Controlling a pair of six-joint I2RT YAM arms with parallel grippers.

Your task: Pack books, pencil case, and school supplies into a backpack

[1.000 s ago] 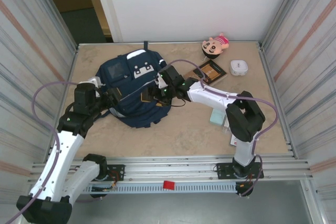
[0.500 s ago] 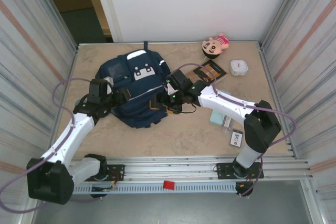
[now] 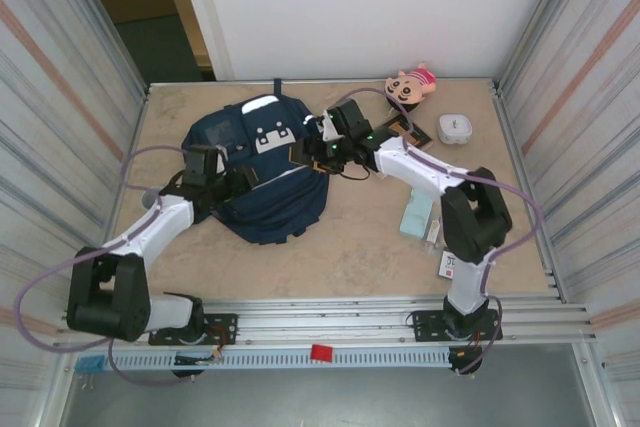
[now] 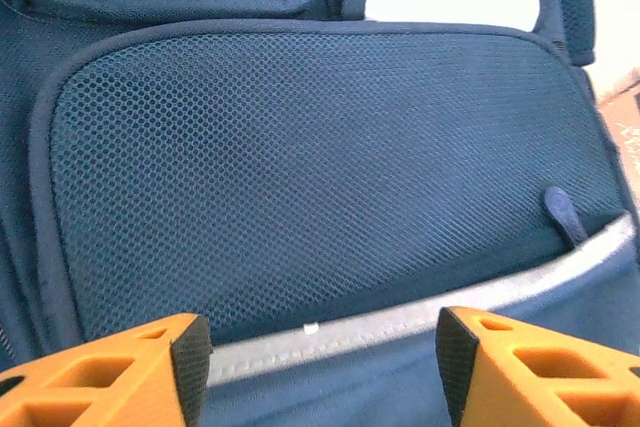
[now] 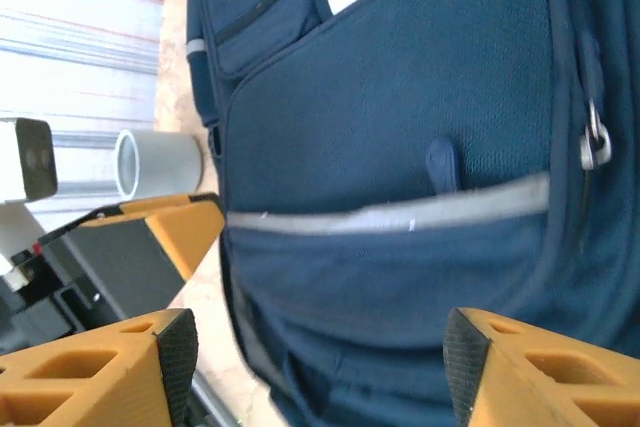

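Backpack [image 3: 262, 172]: navy, lying ahead of both pairs of jaws. Left gripper [image 4: 322, 352]: jaws apart, pale stripe [image 4: 420, 312] between them, contact unclear. Right gripper [image 5: 318, 347]: jaws apart, holding nothing.

The backpack [image 3: 270, 202] blocks the middle; bare table [image 3: 350, 252] lies open just nearer.

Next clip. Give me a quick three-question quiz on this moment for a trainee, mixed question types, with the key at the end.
1. True or false: the pencil case is already inside the backpack.
2. The white box sits: A) off to the right of the backpack, toward the far wall; B) beside the left arm's base; C) on top of the backpack.
3. Are the left gripper and the right gripper open or shut?
Key: 1 false; 2 A; 3 both open.
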